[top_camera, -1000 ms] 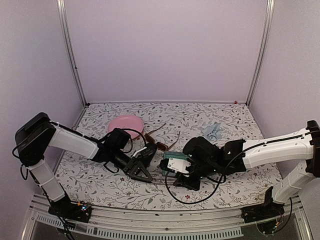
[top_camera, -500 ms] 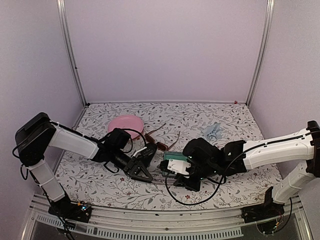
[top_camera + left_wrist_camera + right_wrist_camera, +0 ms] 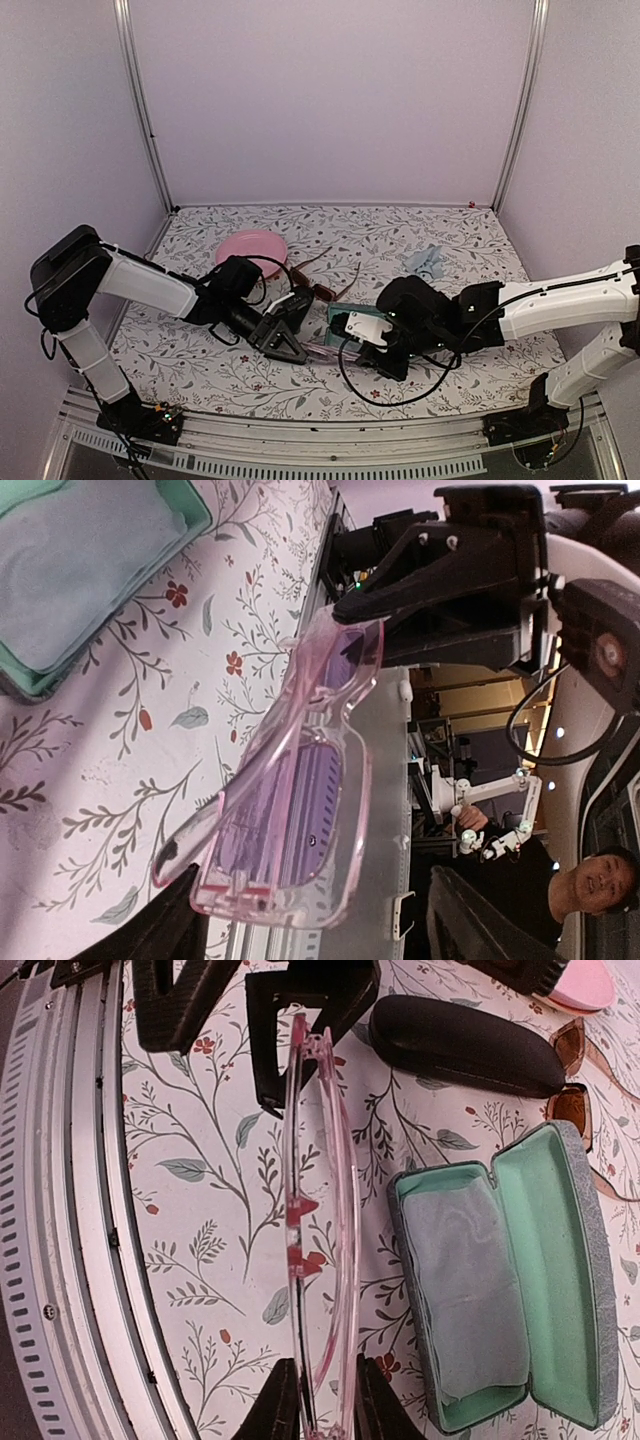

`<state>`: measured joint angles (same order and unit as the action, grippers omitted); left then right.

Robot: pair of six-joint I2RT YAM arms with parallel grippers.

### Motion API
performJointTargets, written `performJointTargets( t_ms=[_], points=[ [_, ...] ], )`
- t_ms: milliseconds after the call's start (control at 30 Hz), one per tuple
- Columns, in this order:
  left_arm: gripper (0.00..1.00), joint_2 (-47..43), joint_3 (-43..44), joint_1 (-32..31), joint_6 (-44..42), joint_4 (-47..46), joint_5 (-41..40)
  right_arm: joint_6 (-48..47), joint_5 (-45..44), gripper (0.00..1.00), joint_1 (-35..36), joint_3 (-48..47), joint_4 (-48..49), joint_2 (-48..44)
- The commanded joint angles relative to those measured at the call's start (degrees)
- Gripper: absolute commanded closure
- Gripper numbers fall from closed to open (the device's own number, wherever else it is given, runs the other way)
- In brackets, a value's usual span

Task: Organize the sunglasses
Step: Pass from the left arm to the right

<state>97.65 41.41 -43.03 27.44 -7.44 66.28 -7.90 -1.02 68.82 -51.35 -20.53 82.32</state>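
The pale pink see-through sunglasses (image 3: 322,1190) hang just above the table, folded, and my right gripper (image 3: 322,1412) is shut on one end of them. Their other end (image 3: 300,790) lies between the fingers of my left gripper (image 3: 310,942), which stand wide open on either side. In the top view both grippers meet at the table's front middle, the left gripper (image 3: 287,342) facing the right gripper (image 3: 345,347). The reddish-brown sunglasses (image 3: 320,291) lie unfolded behind them. Their lenses (image 3: 572,1080) show in the right wrist view.
A grey case (image 3: 505,1280) lies open, green lining up, right beside the pale pair. A black oblong case (image 3: 462,1045) lies shut beyond it. A pink bowl (image 3: 252,248) sits back left, a blue cloth (image 3: 425,262) back right. The table's metal front rail (image 3: 70,1210) is close.
My left gripper's jaws have opened off the pale sunglasses. My right gripper has closed tighter on them and shifted slightly right.
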Motion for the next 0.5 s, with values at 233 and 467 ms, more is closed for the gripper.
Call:
performJointTargets(
  t_ms=[233, 467],
  points=[
    [0.24, -1.7, -1.5, 0.9, -0.9, -0.9, -2.6, 3.5, -1.9, 0.8, -3.1, 1.8, -2.1, -3.8],
    [0.25, -3.5, -2.1, 2.2, -1.5, 0.1, -5.5, 3.1, 1.3, 0.86, -8.4, 1.0, -2.2, -3.6]
  ],
)
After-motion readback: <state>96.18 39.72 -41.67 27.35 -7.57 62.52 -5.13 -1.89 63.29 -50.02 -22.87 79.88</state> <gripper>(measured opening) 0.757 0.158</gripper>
